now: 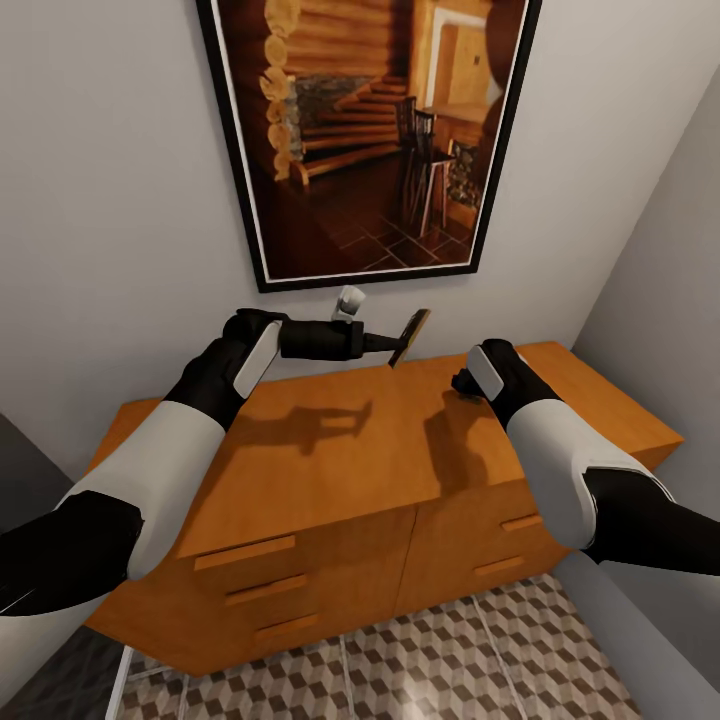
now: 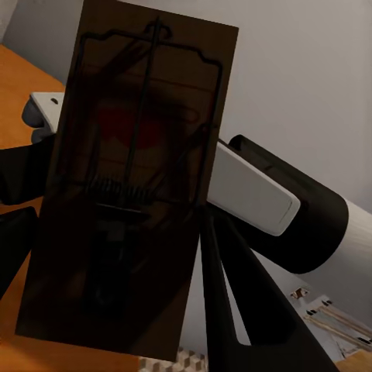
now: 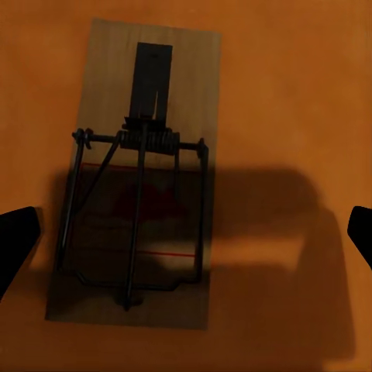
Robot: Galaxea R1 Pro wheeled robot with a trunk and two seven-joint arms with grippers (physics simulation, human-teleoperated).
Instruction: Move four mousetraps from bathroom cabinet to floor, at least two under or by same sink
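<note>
My left gripper [image 1: 388, 343] is shut on a brown wooden mousetrap [image 1: 410, 338] and holds it on edge in the air above the orange-brown cabinet [image 1: 330, 440], near the wall. In the left wrist view that mousetrap [image 2: 132, 194] hangs close and dark between the fingers [image 2: 232, 310]. A second mousetrap [image 3: 136, 178] lies flat on the cabinet top. My right gripper [image 3: 188, 240] hovers straight over it, open, one fingertip on each side and apart from it. In the head view the right gripper [image 1: 463, 384] points down at the cabinet top. The bathroom sink is out of view.
A large framed picture [image 1: 370, 130] hangs on the white wall behind the cabinet. A grey wall [image 1: 670, 300] closes in on the right. Cube-patterned floor tiles [image 1: 450, 660] lie in front of the cabinet's drawers [image 1: 245, 552].
</note>
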